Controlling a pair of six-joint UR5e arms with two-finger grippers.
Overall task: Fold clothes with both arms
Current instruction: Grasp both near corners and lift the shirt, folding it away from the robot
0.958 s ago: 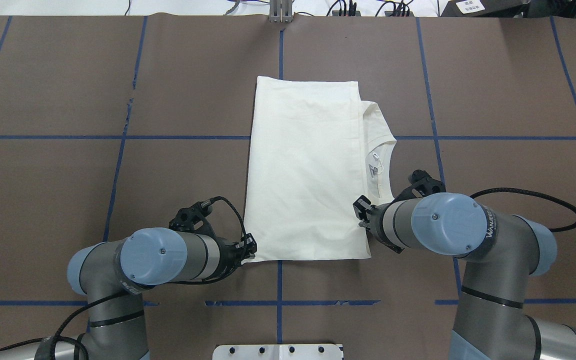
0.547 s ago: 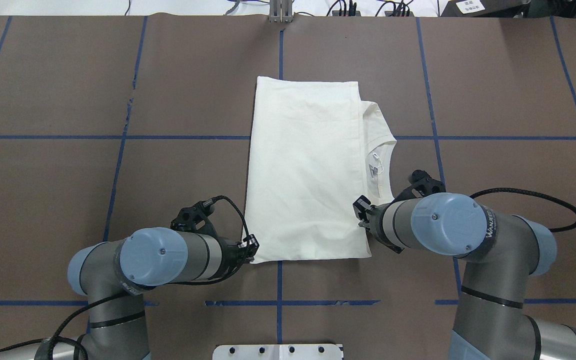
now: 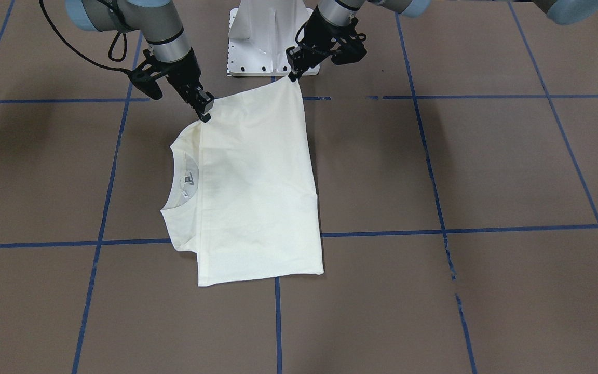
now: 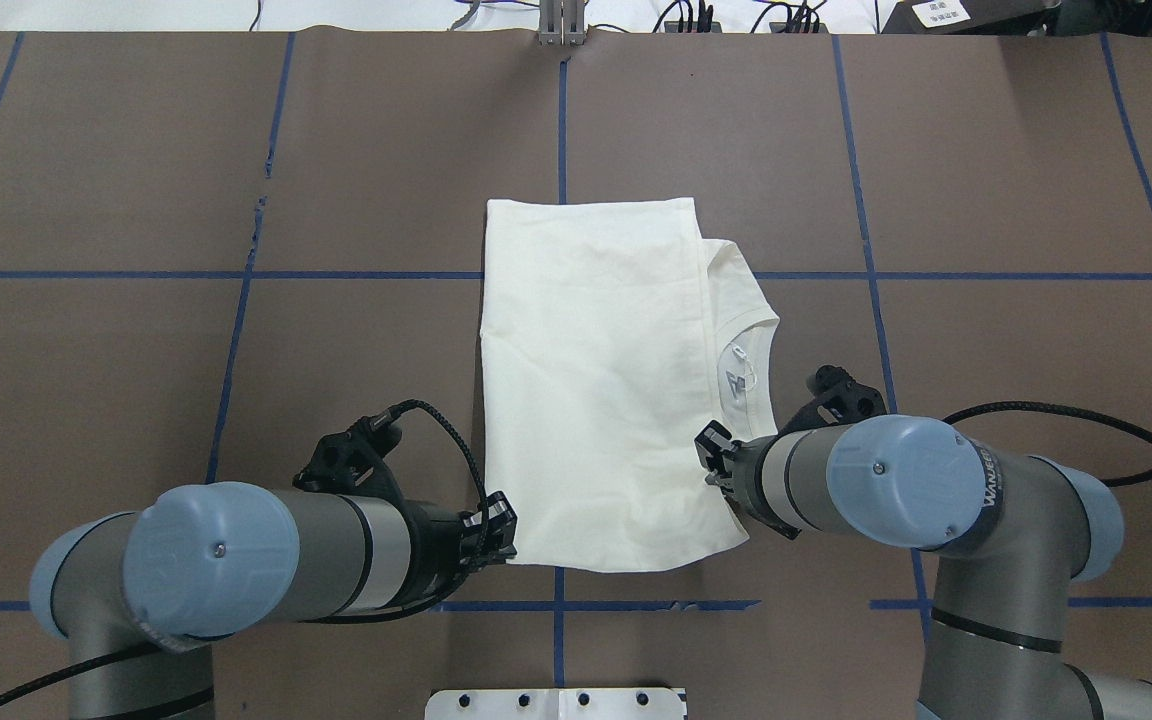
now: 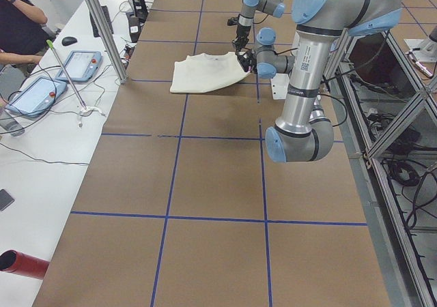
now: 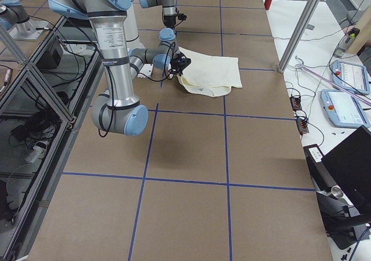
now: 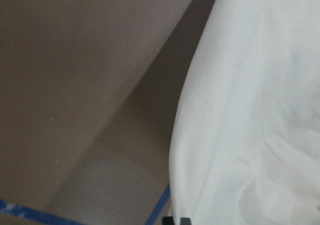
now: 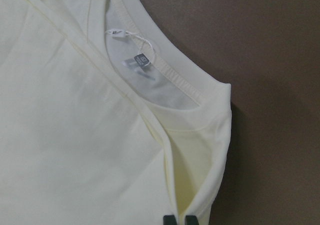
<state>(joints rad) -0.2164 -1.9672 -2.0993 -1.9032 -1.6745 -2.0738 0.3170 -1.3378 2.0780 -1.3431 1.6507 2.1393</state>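
1. We see the folded T-shirt [image 4: 596, 380] near the middle of the counter [image 4: 136, 350], plain side up, with its collar [image 4: 766, 370] poking out at 3 o'clock in the overhead view. The far edge at 12 o'clock lies flat. In the front-facing view the near edge hangs lifted between the 2 claws.
2. Risk: the stack has several layers, and the right claw's bite sits close to the folded-in shoulder. If it holds only the top layers, we expect the lower ones to sag out and spoil the fold.
3. Risk: the 2 corners look unevenly raised. If the arms travel at different rates, the edge will likely land skewed, or the whole shirt will drag over the counter.
4. The left claw [image 4: 501, 520] is pinched tight on the shirt's 7 o'clock corner.
5. The right claw [image 4: 711, 465] is clamped on the edge at about 5 o'clock. Its wrist view shows the tips nearly together with cloth between them.
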